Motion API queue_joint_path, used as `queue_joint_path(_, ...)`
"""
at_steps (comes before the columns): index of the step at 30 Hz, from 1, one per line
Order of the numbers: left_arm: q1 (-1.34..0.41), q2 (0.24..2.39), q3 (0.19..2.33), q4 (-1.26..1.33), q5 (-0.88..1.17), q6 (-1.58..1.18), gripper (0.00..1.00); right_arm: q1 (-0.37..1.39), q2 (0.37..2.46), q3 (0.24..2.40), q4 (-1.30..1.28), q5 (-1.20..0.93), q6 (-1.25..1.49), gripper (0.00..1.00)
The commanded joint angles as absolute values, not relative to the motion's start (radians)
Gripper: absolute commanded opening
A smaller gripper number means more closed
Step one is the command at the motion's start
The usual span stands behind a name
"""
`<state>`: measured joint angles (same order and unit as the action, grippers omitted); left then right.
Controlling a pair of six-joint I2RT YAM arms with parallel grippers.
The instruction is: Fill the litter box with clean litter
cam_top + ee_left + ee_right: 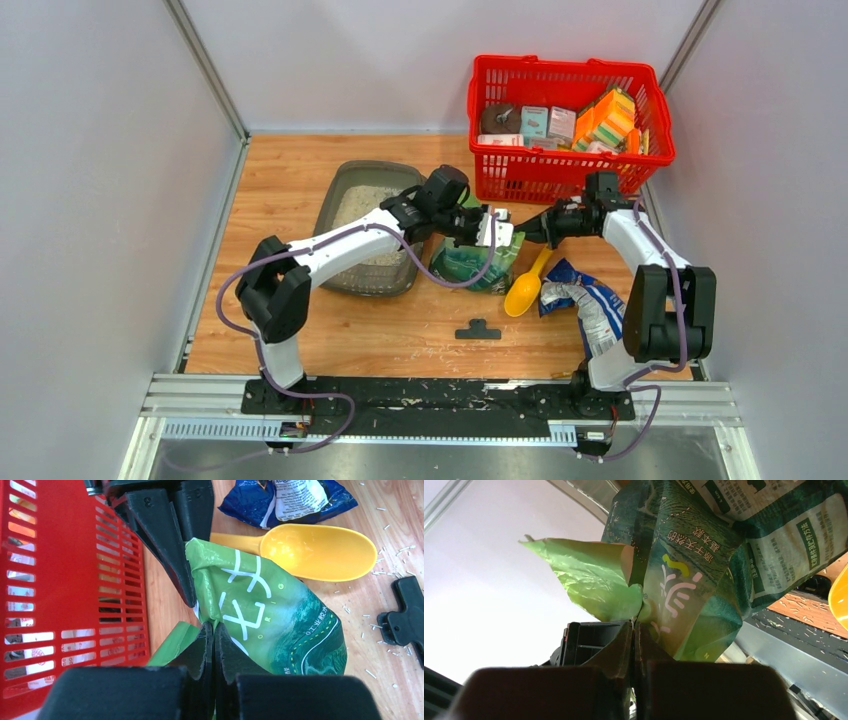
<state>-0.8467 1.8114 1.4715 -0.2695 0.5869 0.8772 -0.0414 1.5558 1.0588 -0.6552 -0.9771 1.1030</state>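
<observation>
Pincers point(214, 630) point(634, 630) clamped on green bag point(280, 625).

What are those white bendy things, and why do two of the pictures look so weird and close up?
They are two robot arms bolted to a wooden table. One picture looks down from above. The other two come from small cameras on each arm's wrist, so you see each arm's own black claw up close.

On the table sit a grey litter box with pale litter in it, a red basket of boxes, a yellow scoop, a blue bag and a small black clip.

Both claws are pinching the top of the same green bag: the left claw on one part, the right claw on another. It looks like they are handling the bag together.
</observation>
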Motion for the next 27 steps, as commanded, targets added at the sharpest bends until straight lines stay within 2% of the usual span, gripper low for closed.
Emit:
queue_joint_path(1, -0.859, 1.816, 1.499, -0.179, 0.537, 0.787, 0.00, -0.060, 1.532, 1.091, -0.666, -0.933, 1.066, 0.12)
queue_joint_path(3, -0.845, 1.801, 1.511, -0.236, 0.537, 0.741, 0.00, -0.087, 1.522, 1.132, -0.666, -0.924, 0.994, 0.34)
queue_joint_path(6, -0.831, 1.770, 1.519, -0.293, 0.523, 0.706, 0.00, -0.121, 1.499, 1.228, -0.643, -0.937, 0.809, 0.45)
queue_joint_path(7, -0.830, 1.761, 1.508, -0.301, 0.522, 0.704, 0.00, -0.124, 1.493, 1.259, -0.647, -0.942, 0.758, 0.54)
queue_joint_path(10, -0.828, 1.727, 1.502, -0.348, 0.523, 0.715, 0.00, -0.115, 1.470, 1.365, -0.670, -1.008, 0.492, 0.61)
queue_joint_path(13, -0.824, 1.713, 1.516, -0.413, 0.520, 0.710, 0.00, -0.077, 1.418, 1.410, -0.768, -1.064, 0.041, 0.64)
queue_joint_path(16, -0.812, 1.700, 1.513, -0.440, 0.523, 0.675, 0.00, -0.020, 1.284, 1.320, -0.766, -1.057, -0.376, 0.64)
queue_joint_path(20, -0.802, 1.680, 1.503, -0.445, 0.531, 0.632, 0.00, 0.070, 1.122, 1.083, -0.605, -1.029, -0.622, 0.61)
queue_joint_path(27, -0.790, 1.683, 1.505, -0.443, 0.546, 0.583, 0.00, 0.158, 1.134, 1.051, -0.617, -1.022, -0.866, 0.56)
